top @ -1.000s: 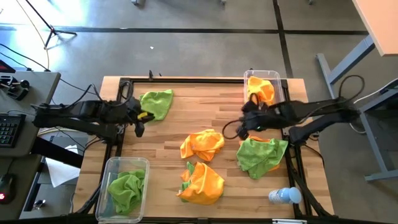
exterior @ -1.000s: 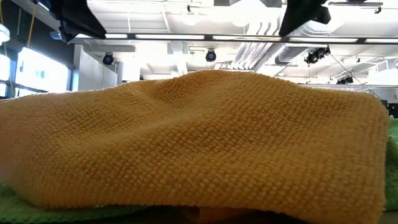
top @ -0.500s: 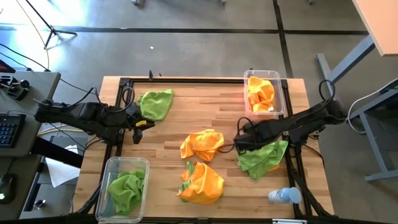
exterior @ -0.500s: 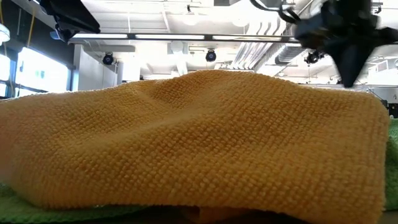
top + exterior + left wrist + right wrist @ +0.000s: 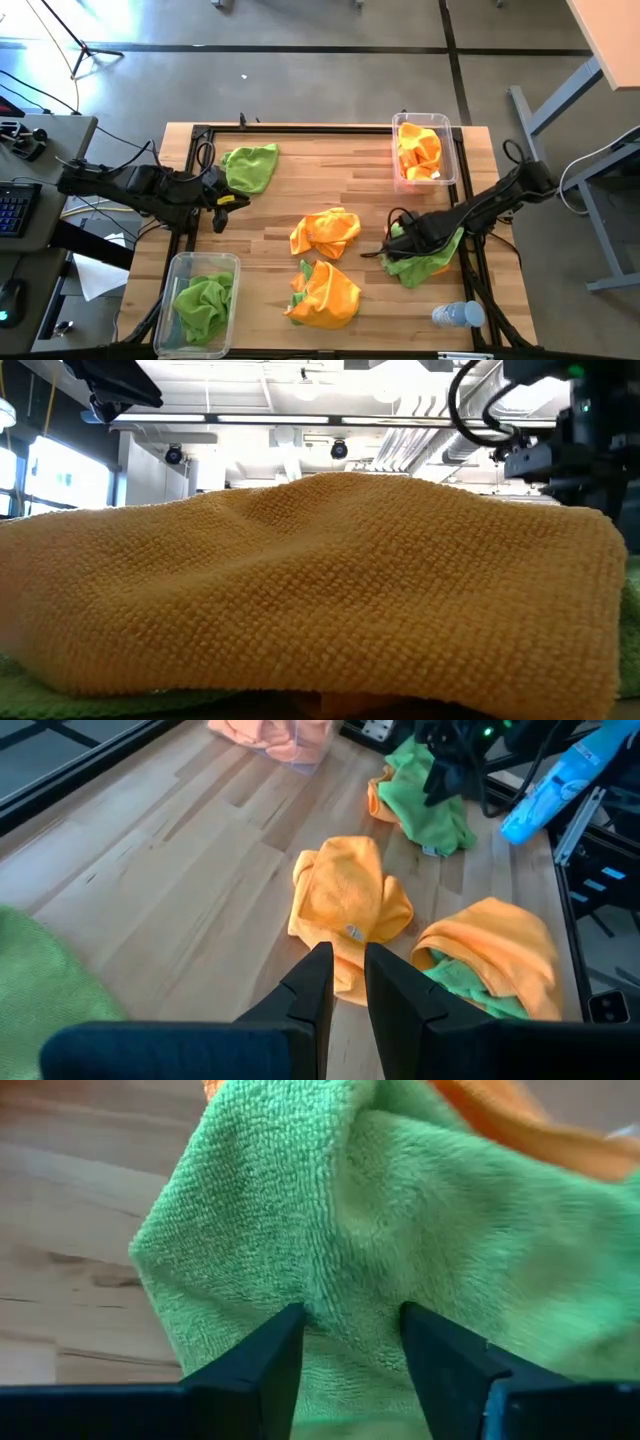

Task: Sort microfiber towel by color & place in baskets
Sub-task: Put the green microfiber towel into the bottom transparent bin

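My right gripper (image 5: 390, 249) (image 5: 350, 1320) hangs open, pointing down at the left edge of a lime green towel (image 5: 432, 256) that lies over an orange one (image 5: 520, 1125) near the table's right edge. A raised fold (image 5: 345, 1210) of the green towel lies between its fingers. My left gripper (image 5: 221, 207) (image 5: 345, 975) waits at the table's left side beside another green towel (image 5: 251, 165), its fingers a narrow gap apart with nothing between them. The far right basket (image 5: 452, 135) holds orange towels. The near left basket (image 5: 178, 270) holds a green one. My right gripper comes at the green towel from above, one finger (image 5: 285, 1335) on each side of the raised fold near the towel's left edge. The towel lies slack on the table. Whether the fingertips touch the cloth, I cannot tell.
Two more orange towels lie mid-table (image 5: 325, 231) and toward the near edge (image 5: 325, 292), the nearer one over green cloth; it fills the low view (image 5: 300, 600). A clear bottle with a blue cap (image 5: 457, 315) lies at the near right corner. Bare wood lies at the far middle.
My right gripper has left the far right basket, gone toward the table's near edge and come down onto the left edge of the green towel at the right. The towels lie as before.
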